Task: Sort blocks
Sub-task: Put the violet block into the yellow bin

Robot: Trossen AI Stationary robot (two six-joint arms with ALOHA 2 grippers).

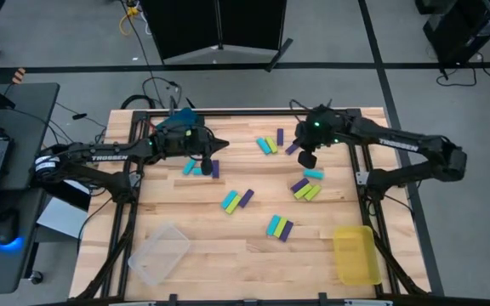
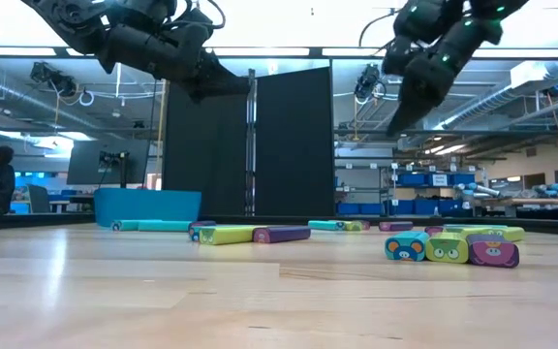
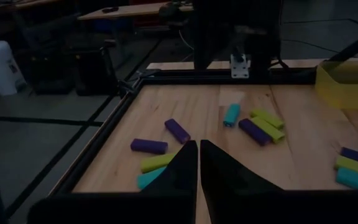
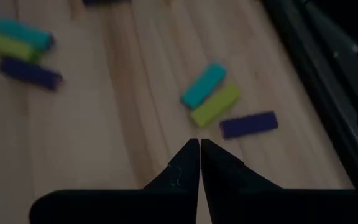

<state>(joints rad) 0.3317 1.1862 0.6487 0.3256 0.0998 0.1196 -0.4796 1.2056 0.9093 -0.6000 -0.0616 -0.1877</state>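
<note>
- Left claw (image 3: 198, 143) was over the table's back left part, fingers drawn narrow, nothing between them.
- Just beside its tips lay three blocks (image 3: 149, 145): one purple, two cyan. They were short flat bars with square ends.
- Past the tips lay one lone purple bar, then one cyan bar, then a purple and two lime bars side by side. Off to one side was a further trio, one of each colour.
- Right claw (image 4: 200, 142) was over the back right part, fingers pinched together and holding nothing.
- Just ahead of it lay three bars in a loose row: cyan, lime, purple. Well beyond lay a second trio, one per colour.
- Low view: the end faces of the nearest trio carried printed cartoon faces.
- Overhead tally was about fifteen bars: five or six cyan, about four lime, six purple. The exact split was not clear.
- Bins, one each: blue bin (image 1: 177, 119) just behind the left claw; clear bin (image 1: 158, 252) and yellow bin (image 1: 356, 255) well apart from both claws at the front corners.
</note>
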